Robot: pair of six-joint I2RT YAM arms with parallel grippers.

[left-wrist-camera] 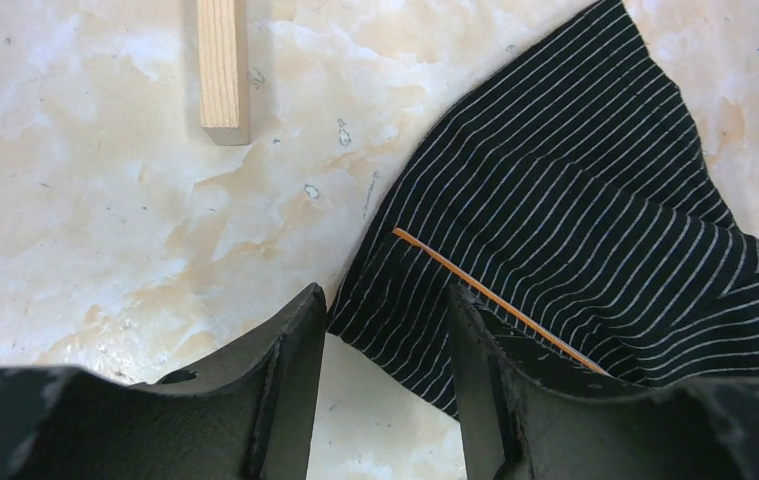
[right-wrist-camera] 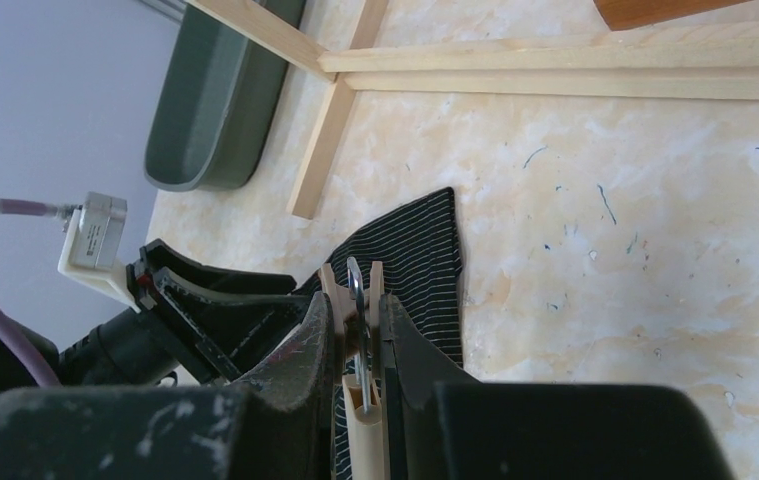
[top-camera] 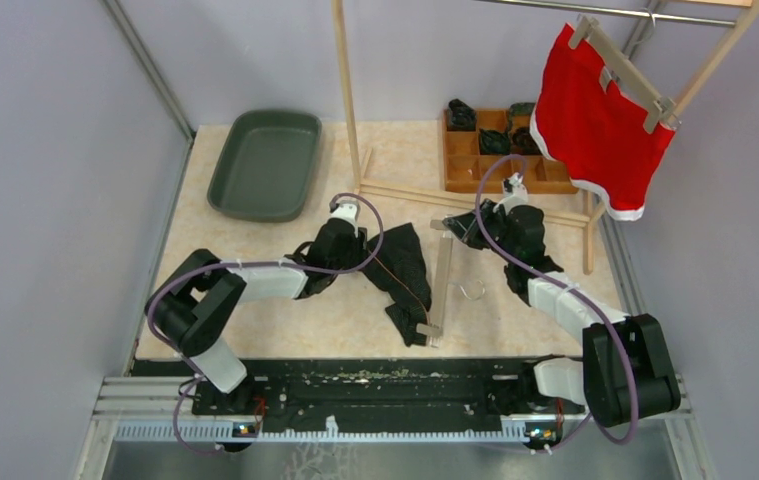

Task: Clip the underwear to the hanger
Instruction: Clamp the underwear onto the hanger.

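Currently the black pinstriped cotton underwear lies flat on the beige marbled table, just left of the pale wooden clip hanger. The left gripper hovers low over the fabric's edge, fingers apart, with a corner of cloth between them but not pinched. The right gripper is clamped on the hanger's far clip.

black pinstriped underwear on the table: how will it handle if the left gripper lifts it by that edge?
Likely floppy: the black pinstriped underwear lies flat with soft folds, so it should sag from one pinch. Probably light, being thin fabric. Pushed, it would likely bunch rather than slide whole; the open left gripper straddles only its edge.
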